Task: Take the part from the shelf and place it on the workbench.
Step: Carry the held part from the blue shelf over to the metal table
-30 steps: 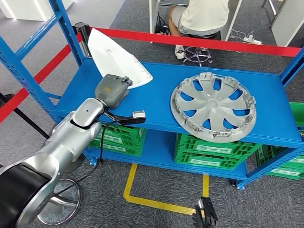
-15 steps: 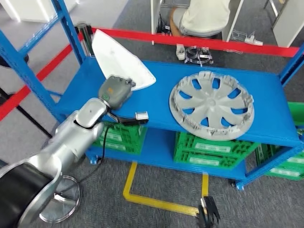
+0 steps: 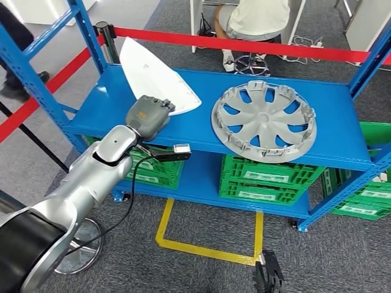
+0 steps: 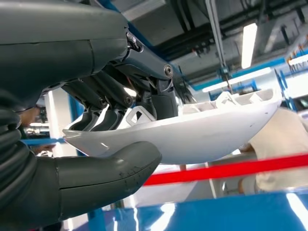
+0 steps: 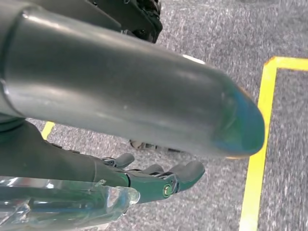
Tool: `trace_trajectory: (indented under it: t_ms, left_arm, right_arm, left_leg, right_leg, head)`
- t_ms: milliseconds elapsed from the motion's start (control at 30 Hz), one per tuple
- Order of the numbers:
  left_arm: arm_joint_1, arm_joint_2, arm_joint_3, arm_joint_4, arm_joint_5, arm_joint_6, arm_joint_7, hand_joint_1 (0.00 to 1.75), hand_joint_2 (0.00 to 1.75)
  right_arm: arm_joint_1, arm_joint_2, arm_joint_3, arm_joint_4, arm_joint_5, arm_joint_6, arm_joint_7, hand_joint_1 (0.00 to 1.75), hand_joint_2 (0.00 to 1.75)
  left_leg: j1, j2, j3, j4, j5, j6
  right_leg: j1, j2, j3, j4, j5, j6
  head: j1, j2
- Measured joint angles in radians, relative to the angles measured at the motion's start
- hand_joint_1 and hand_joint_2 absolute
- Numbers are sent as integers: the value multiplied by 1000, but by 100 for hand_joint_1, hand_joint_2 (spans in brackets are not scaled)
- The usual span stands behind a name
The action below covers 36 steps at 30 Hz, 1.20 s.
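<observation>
A white curved part (image 3: 152,76) is held tilted above the left end of the blue shelf (image 3: 198,135), its far end raised over the back edge. My left hand (image 3: 147,116) grips its near edge. In the left wrist view the part (image 4: 203,132) sits between the thumb (image 4: 109,173) and the dark fingers (image 4: 109,96), with the blue shelf surface (image 4: 218,211) a little way from it. A grey wheel cover (image 3: 264,113) lies flat on the shelf to the right. My right hand (image 3: 266,278) hangs low over the floor; its fingers (image 5: 163,180) are stretched out and hold nothing.
Green crates (image 3: 258,180) stand on the lower shelf. Blue uprights (image 3: 87,30) frame the shelf ends. A red barrier tape (image 3: 239,46) runs behind it, with a seated person (image 3: 253,18) beyond. Another person's legs (image 3: 18,61) are at far left. Yellow lines (image 3: 208,250) mark the floor.
The whole picture has shifted, so the camera moved. My left hand keeps its hold on the white part. A person's legs have come into view at far left.
</observation>
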Motion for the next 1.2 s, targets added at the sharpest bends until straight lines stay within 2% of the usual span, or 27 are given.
trace_trajectory:
  t_ms: [67, 100, 133, 167, 233, 267, 300, 333, 400, 467, 533, 567, 600, 633, 667, 733, 767, 800, 833, 867, 933, 1000, 1033, 1100, 1133, 1167, 1200]
  left_arm:
    - [0, 1, -1, -6, 5, -8, 0, 169, 175]
    - [1, 2, -2, -8, 9, -13, -1, 169, 175]
    - [2, 3, -2, -11, 14, -19, -2, 169, 175]
    - [3, 3, -2, -14, 21, -25, -4, 169, 175]
    - [6, 4, -2, -22, 36, -35, -9, 169, 175]
    - [9, 5, -2, -25, 43, -39, -11, 169, 175]
    - [14, 6, -3, -27, 49, -42, -12, 169, 175]
    - [19, 8, -3, -29, 53, -44, -13, 169, 175]
    - [26, 10, -3, -34, 56, -46, -14, 169, 175]
    - [26, 13, -3, -41, 56, -46, -15, 169, 175]
    - [25, 16, -3, -47, 57, -45, -15, 169, 175]
    - [25, 17, -3, -49, 57, -46, -15, 169, 175]
    - [25, 19, -3, -50, 57, -46, -15, 169, 175]
    - [26, 22, -3, -50, 58, -46, -15, 169, 175]
    - [26, 25, -3, -50, 58, -47, -15, 169, 175]
    - [27, 30, -3, -51, 59, -47, -15, 169, 175]
    - [29, 32, -3, -51, 59, -48, -15, 169, 175]
    - [31, 34, -3, -51, 59, -48, -15, 169, 175]
    - [32, 35, -3, -51, 59, -49, -15, 169, 175]
    - [33, 35, -3, -51, 59, -49, -15, 169, 175]
    - [32, 35, -3, -55, 59, -54, -15, 169, 175]
    - [29, 35, -4, -62, 59, -62, -15, 169, 175]
    - [30, 35, -4, -64, 59, -67, -15, 169, 175]
    - [34, 36, -6, -65, 59, -77, -15, 169, 175]
    - [36, 37, -7, -65, 59, -81, -15, 169, 175]
    - [37, 37, -8, -66, 59, -84, -15, 169, 175]
    - [37, 38, -8, -66, 59, -86, -15, 169, 175]
  right_arm:
    - [1, -1, 1, 0, -2, 2, 0, 0, 0]
    - [3, -1, 1, 0, -3, 2, 0, 0, 0]
    - [5, -2, 2, 0, -4, 2, 0, 0, 0]
    - [6, -4, 2, 0, -4, 2, 0, 0, 0]
    - [6, -7, 2, 0, -6, 0, 0, 0, 0]
    - [6, -9, 2, 0, -7, -1, 0, 0, 0]
    - [6, -11, 3, 0, -7, -2, 0, 0, 0]
    - [6, -12, 4, 0, -7, -3, 0, 0, 0]
    - [5, -14, 7, 0, -7, -3, 0, 0, 0]
    - [2, -16, 9, -1, -7, -4, 0, 0, 0]
    - [0, -18, 10, -2, -7, -4, 0, 0, 0]
    - [1, -18, 10, -2, -7, -4, 0, 0, 0]
    - [1, -19, 10, -2, -7, -4, 1, 0, 0]
    - [2, -19, 10, -2, -7, -4, 1, 0, 0]
    - [2, -19, 10, -2, -7, -4, 1, 0, 0]
    - [2, -19, 10, -2, -7, -4, 1, 0, 0]
    - [2, -19, 10, -2, -7, -4, 1, 0, 0]
    - [3, -19, 10, -2, -7, -4, 1, 0, 0]
    - [3, -20, 10, -2, -7, -4, 1, 0, 0]
    - [3, -20, 10, -2, -7, -4, 1, 0, 0]
    - [2, -21, 11, -2, -7, -4, 1, 0, 0]
    - [2, -22, 11, -3, -6, -4, 0, 0, 0]
    - [3, -22, 12, -4, -5, -5, 0, 0, 0]
    - [8, -22, 15, -3, -3, -5, 1, 0, 0]
    - [12, -22, 16, -3, -3, -4, 1, 0, 0]
    - [15, -22, 17, -2, -2, -4, 2, 0, 0]
    - [17, -22, 18, -2, -2, -4, 3, 0, 0]
  left_leg:
    - [-3, 1, -10, -12, 19, 1]
    - [-2, 2, -17, -17, 31, 6]
    - [1, 2, -25, -21, 44, 12]
    - [3, 3, -35, -24, 57, 17]
    - [3, 2, -61, -24, 79, 22]
    - [3, 2, -75, -24, 90, 22]
    - [2, 2, -90, -24, 101, 22]
    - [2, 2, -104, -24, 112, 21]
    - [2, 2, -129, -22, 133, 16]
    - [0, 2, -146, -20, 152, 7]
    - [-1, 3, -152, -21, 169, -3]
    - [0, 3, -153, -22, 177, -8]
    - [1, 3, -157, -21, 172, -13]
    - [2, 2, -164, -7, 150, -20]
    - [3, 2, -176, 26, 111, -27]
    - [8, 2, -210, 150, 8, -39]
    - [11, 2, -223, 217, -23, -43]
    - [14, 2, -226, 263, -32, -46]
    - [17, 2, -215, 280, -20, -47]
    - [19, 2, -188, 263, 4, -49]
    - [25, 2, -92, 148, 30, -53]
    - [24, -1, -12, 28, 12, -44]
    - [20, -2, 0, -2, 4, -35]
    - [16, -2, -11, -13, 17, -12]
    - [16, -1, -19, -14, 27, -3]
    - [16, 0, -29, -15, 39, 5]
    - [15, 0, -39, -15, 49, 12]
  right_leg:
    - [-4, -2, -3, -12, 19, 14]
    - [-5, -3, -10, -12, 13, 20]
    - [-5, -3, -19, 4, -12, 24]
    - [-5, -3, -32, 42, -53, 28]
    - [-3, -2, -62, 169, -152, 32]
    - [-3, -2, -70, 229, -179, 33]
    - [-2, -2, -66, 265, -185, 33]
    - [-2, -2, -45, 266, -171, 33]
    - [-2, -2, 43, 169, -136, 30]
    - [1, -1, 135, 40, -147, 24]
    - [5, 1, 165, -10, -160, 15]
    - [5, 1, 157, -9, -153, 9]
    - [3, 0, 151, -10, -144, 3]
    - [1, -1, 142, -11, -134, -5]
    - [-1, -3, 132, -13, -122, -11]
    - [-3, -4, 107, -13, -99, -18]
    - [-4, -4, 92, -12, -87, -17]
    - [-4, -5, 77, -12, -76, -16]
    - [-5, -5, 63, -12, -65, -13]
    - [-6, -5, 50, -11, -54, -10]
    - [-8, -5, 27, -10, -33, 0]
    - [-7, -4, 13, -13, -12, 14]
    - [-8, -5, 9, -19, 0, 21]
    - [-13, -6, 3, -29, 15, 33]
    - [-14, -6, -5, -20, 0, 37]
    - [-14, -6, -16, 9, -36, 39]
    - [-14, -6, -32, 60, -86, 40]
  head:
    - [-2, 0]
    - [-2, 0]
    - [-1, 0]
    - [1, 0]
    - [3, 0]
    - [3, 0]
    - [3, 0]
    - [3, 0]
    - [3, 0]
    - [1, 0]
    - [1, 0]
    - [1, 0]
    - [1, 0]
    - [-1, 0]
    - [-3, 0]
    - [-6, 0]
    - [-5, 0]
    - [-6, 0]
    - [-5, 0]
    - [-6, 0]
    - [-7, 0]
    - [-7, 0]
    - [-8, 0]
    - [-8, 0]
    - [-6, 0]
    - [-5, 0]
    - [-3, 0]
